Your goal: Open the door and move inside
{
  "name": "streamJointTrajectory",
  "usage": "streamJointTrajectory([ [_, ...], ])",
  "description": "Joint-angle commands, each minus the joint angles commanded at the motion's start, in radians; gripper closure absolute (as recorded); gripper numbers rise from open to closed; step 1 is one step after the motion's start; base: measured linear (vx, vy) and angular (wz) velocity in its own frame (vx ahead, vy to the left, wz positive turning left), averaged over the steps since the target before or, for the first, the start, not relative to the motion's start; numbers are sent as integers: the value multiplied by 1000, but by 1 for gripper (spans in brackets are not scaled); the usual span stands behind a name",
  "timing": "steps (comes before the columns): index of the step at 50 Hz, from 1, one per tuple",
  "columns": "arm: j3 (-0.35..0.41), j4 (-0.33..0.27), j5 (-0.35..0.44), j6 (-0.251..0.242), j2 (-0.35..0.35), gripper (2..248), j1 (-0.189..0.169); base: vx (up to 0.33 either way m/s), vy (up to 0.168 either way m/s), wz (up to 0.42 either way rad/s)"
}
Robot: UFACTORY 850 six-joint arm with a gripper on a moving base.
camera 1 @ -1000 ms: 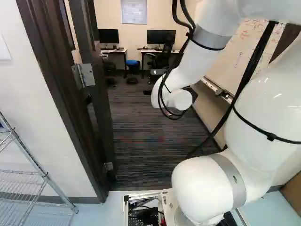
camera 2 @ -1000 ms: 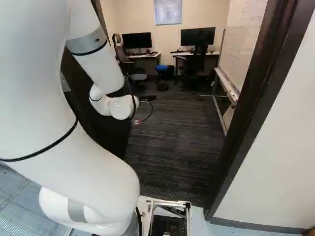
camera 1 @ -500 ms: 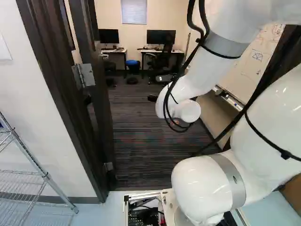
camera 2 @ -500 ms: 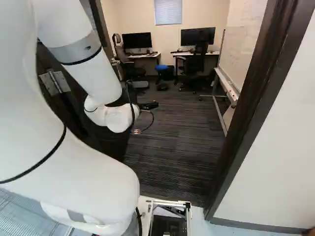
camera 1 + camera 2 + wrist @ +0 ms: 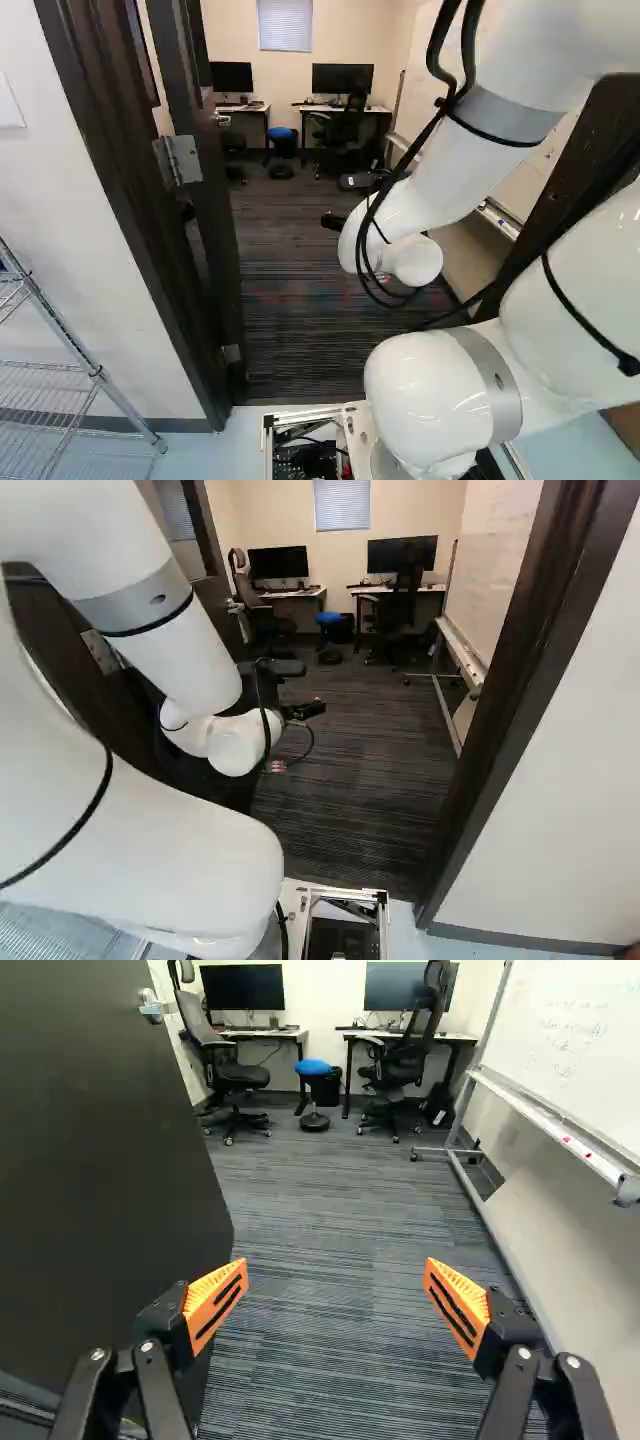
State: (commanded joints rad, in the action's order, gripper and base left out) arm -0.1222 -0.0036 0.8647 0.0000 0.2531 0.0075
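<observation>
Hand (image 5: 306, 709): forward of the base, released, its two orange pads (image 5: 208, 1288) set wide apart. Door (image 5: 100, 1160): open, beside the hand, at the left of the left base view. Whiteboard (image 5: 590, 1060): opposite side. Far end: two benches (image 5: 284, 1034) carrying monitors (image 5: 243, 987), with a blue-topped stool (image 5: 312, 1066) between.
</observation>
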Motion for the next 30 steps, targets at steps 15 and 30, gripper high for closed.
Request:
streamJointTrajectory([
  [15,29,3,7,0,22,3,-6,0,0,0],
  [30,35,4,8,0,26,3,-7,44,20,48],
])
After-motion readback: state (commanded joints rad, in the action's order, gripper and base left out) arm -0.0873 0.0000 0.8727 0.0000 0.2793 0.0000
